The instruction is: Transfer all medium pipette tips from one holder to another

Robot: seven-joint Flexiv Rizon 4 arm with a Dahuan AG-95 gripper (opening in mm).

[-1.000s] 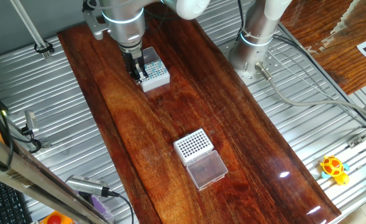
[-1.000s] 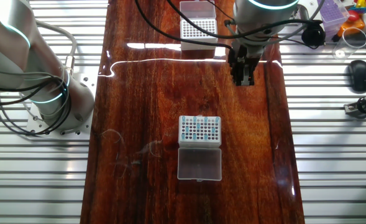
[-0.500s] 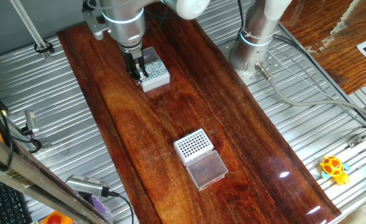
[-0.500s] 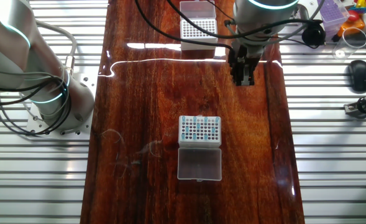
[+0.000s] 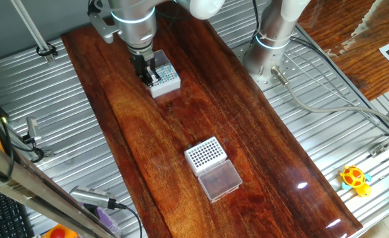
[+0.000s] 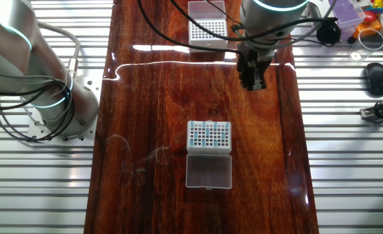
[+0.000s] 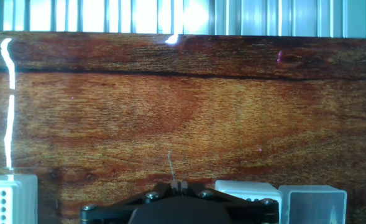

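Clenched black two-finger gripper (image 6: 251, 83) hangs beside the line between the two racks.
Its jaws pinch a thin pale sliver I cannot identify. It hangs near the wooden table's (image 6: 145, 97) long edge. The teal-blue pipette tips (image 6: 209, 134) stand upright in the fine-dotted white square rack (image 6: 191, 148). The dark-holed white rack (image 6: 207, 29) lies toward the opposite end.

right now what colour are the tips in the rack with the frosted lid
Teal-blue pipette tips, standing in the white rack; clearest in the fixed view showing that rack mid-table.
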